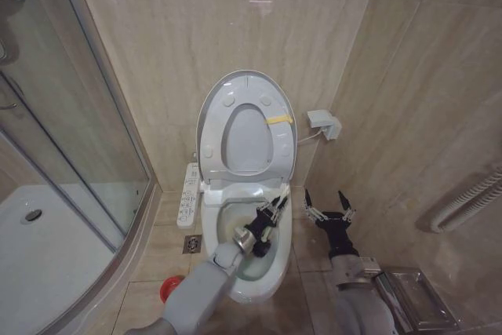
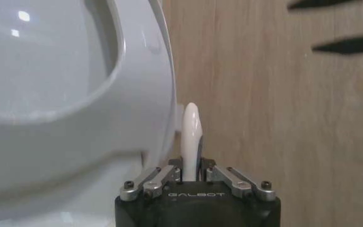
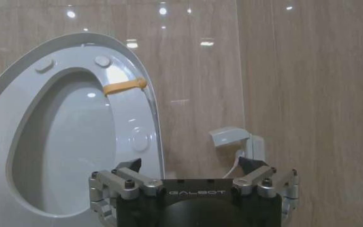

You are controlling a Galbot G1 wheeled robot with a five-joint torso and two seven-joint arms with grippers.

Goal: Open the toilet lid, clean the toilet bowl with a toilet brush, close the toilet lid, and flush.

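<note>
The room is a small bathroom with beige glossy wall tiles and a glass shower cabin at the left; the large glossy white oval toilet lid (image 1: 245,88) stands upright against the wall, so the white ceramic toilet bowl (image 1: 235,276) is open. The left gripper (image 1: 271,211) hangs over the bowl, its fingers pinching the thin white stick handle of the toilet brush (image 2: 191,137); the handle's long axis runs straight out from the fingers, and I judge the bristle head points down into the bowl, though it is hidden. The left arm is clearly nearer. The right gripper (image 1: 329,205) waits beside the bowl, fingers spread; its wrist view shows the lid's round bumpers and a yellow tag.
</note>
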